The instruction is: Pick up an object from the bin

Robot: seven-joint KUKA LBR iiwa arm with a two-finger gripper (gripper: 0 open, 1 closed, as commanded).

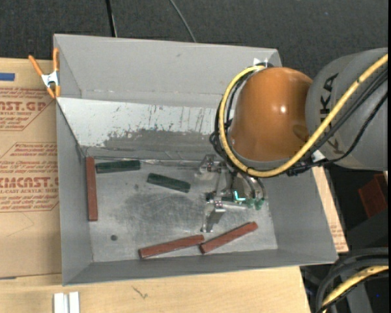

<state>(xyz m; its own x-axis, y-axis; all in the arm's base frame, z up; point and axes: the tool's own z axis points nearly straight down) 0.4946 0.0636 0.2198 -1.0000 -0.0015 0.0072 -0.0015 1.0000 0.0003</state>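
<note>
Grey bin [182, 77] is mostly bare floor. My arm's orange cover [270, 119] hangs over its right side, with my gripper [210, 219] low near the front edge, and honestly I can't tell how open it is or if it's got anything. Just beside it a reddish-brown bar [229, 236] lies almost end to end with a longer brown bar [171, 246] along the front edge, a third brown bar [91, 189] runs along the left wall, and a dark green bar [117, 166] and a shorter green bar [169, 182] sit toward the back.
</note>
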